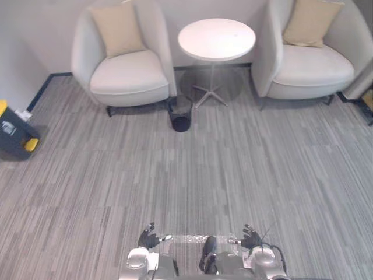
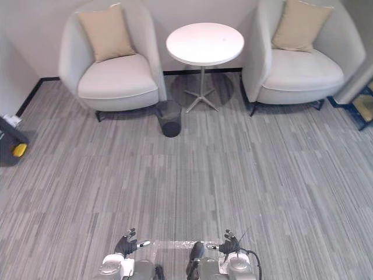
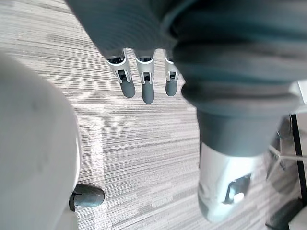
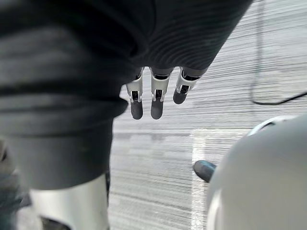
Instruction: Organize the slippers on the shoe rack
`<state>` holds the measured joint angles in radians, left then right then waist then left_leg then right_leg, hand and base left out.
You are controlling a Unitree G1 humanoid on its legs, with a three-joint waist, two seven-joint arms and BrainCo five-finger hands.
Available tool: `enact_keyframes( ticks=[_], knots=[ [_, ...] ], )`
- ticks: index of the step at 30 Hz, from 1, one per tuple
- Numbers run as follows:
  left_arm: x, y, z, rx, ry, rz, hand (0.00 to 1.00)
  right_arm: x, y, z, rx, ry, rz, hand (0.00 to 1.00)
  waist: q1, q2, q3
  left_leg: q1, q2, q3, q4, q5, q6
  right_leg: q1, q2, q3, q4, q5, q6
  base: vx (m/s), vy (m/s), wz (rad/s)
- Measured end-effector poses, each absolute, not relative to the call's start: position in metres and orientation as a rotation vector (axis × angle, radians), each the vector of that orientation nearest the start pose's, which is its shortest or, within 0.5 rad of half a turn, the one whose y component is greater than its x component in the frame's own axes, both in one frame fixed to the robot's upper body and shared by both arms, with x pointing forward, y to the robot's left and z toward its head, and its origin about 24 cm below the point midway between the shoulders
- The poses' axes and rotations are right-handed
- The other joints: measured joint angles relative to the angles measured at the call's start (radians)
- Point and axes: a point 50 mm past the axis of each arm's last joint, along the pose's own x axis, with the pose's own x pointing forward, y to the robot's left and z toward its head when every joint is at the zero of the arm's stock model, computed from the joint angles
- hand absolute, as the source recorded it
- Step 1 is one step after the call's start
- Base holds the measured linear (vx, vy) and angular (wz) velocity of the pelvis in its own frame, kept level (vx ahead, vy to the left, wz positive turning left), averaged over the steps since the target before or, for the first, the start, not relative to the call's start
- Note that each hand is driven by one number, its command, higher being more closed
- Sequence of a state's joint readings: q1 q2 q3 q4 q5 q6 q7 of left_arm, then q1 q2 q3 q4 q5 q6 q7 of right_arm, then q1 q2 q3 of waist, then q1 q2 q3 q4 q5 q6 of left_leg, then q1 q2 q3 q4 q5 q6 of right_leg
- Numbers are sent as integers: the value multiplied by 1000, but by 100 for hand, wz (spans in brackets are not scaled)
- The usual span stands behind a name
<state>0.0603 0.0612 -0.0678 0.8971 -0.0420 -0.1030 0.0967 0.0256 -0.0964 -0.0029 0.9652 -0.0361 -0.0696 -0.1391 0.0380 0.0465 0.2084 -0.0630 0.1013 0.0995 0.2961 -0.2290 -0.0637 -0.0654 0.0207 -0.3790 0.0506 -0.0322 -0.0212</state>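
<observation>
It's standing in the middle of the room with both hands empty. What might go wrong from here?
1. The bin stands low on the carpet ahead; walking forward, the robot might kick it over.
2. The table rests on one thin post with spread feet; a bump could tip it.
3. The left hand and right hand hang open at its sides; turning close to an armchair could knock them.
</observation>
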Motion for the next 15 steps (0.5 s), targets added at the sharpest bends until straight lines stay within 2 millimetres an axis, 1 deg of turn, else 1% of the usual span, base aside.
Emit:
enact_keyframes(
  ticks=[1,2,3,4,5,6,7,9,11,15],
  knots=[
    [141,170,-140,88,859,90,0,139,-194,-142,-177,910,-170,0,-1,-8,-2,6,-4,6,-5,10,2,5,0,3,-7,8,1,82,91,-45],
    [142,170,-141,92,864,90,0,138,-193,-143,-154,910,-186,0,-12,-21,-1,22,-11,5,-23,10,3,16,-5,4,-15,17,10,77,73,-13],
    [143,170,-141,95,865,89,0,136,-192,-144,-142,913,-196,0,-13,-29,-3,36,-17,4,-41,12,5,25,-8,5,-21,22,8,120,63,11],
    [143,170,-141,100,867,84,0,132,-191,-145,-139,922,-196,0,-16,-41,-12,57,-28,4,-73,25,17,33,-14,6,-27,27,1,155,71,13],
    [142,169,-142,99,872,82,0,130,-192,-146,-139,928,-197,0,-16,-46,-22,76,-35,3,-97,33,22,36,-19,5,-30,28,-1,191,90,11],
    [142,169,-142,99,875,81,0,129,-191,-146,-138,931,-196,0,-16,-48,-27,85,-41,3,-111,40,25,41,-22,6,-34,34,-10,184,90,6],
    [141,168,-143,98,880,81,0,127,-191,-147,-134,937,-197,0,-16,-46,-31,99,-47,4,-124,43,27,54,-23,6,-47,45,-19,145,78,3],
    [139,169,-144,99,891,81,0,125,-193,-148,-124,945,-214,0,-16,-39,-37,113,-52,2,-137,43,27,69,-24,4,-65,53,-21,167,99,4],
    [137,169,-145,99,901,83,0,122,-195,-150,-112,962,-230,0,-16,-34,-39,131,-61,-2,-148,43,27,99,-25,-1,-97,59,-12,168,97,4],
    [135,170,-146,100,911,90,0,121,-195,-150,-108,970,-235,0,-14,-34,-43,151,-75,-27,-152,43,28,140,-31,-21,-131,62,-7,124,60,14]
  ],
)
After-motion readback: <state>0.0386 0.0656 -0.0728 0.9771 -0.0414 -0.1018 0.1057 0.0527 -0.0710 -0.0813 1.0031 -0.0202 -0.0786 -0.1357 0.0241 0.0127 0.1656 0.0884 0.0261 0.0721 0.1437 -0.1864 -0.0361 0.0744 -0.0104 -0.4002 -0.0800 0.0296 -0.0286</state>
